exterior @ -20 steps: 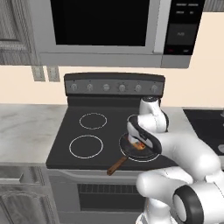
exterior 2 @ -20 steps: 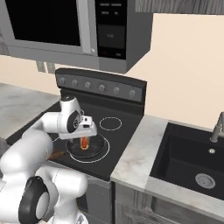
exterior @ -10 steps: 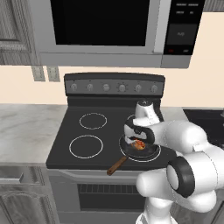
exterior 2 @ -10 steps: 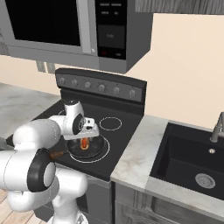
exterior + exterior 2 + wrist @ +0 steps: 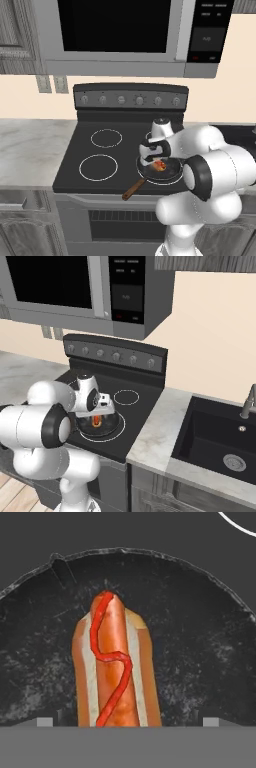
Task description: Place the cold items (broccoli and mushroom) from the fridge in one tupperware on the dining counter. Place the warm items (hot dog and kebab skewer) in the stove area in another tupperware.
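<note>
Hot dog (image 5: 116,667), in a bun with a wavy red line of ketchup, lies in a dark frying pan (image 5: 200,662) directly below the hand camera. The pincer (image 5: 152,159) hangs low over it with its two fingers spread fully apart, one on each side of the bun, and holds nothing. The hot dog runs lengthwise away from the hand, so the fingers should close across its narrow width.

Several things could go wrong from here. If the pincer closes too high, the rounded sausage may squirt out of the soft bun. If it drops too far, the fingertips may strike the pan floor and push the pan, whose wooden handle (image 5: 134,189) sticks out over the front edge of the stove (image 5: 75,172). An off-centre grip could let one end sag and slip out during the lift.

Farther back on the stove are white burner rings (image 5: 99,167) and a row of knobs (image 5: 131,100). A microwave (image 5: 115,30) hangs above. To the right, a dark sink (image 5: 220,446) is set into the counter (image 5: 155,436).
</note>
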